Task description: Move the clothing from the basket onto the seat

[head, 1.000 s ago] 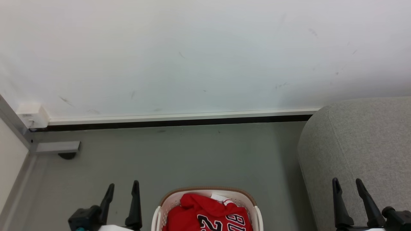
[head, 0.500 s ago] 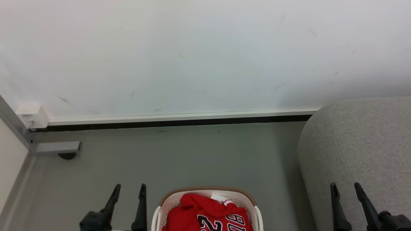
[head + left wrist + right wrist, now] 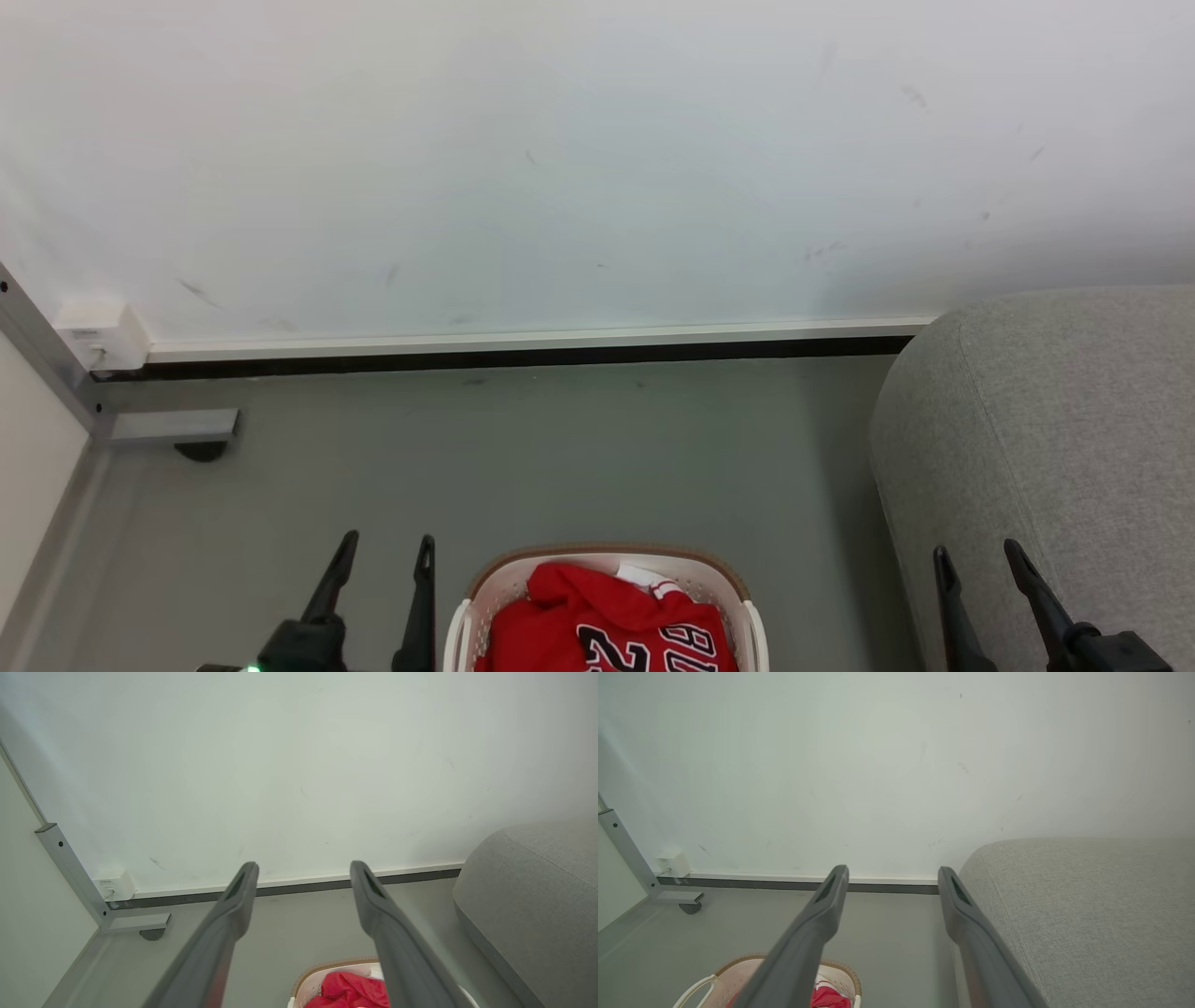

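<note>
the clothing, a crumpled bright red jersey with black, white-edged numerals and a scrap of white trim, lies heaped inside the basket, a cream perforated tub with a brown rim standing on the grey floor. the left tool hovers just left of the basket and the right tool by the rounded side of the grey woven seat, each with fingers spread apart and holding nothing.
</note>
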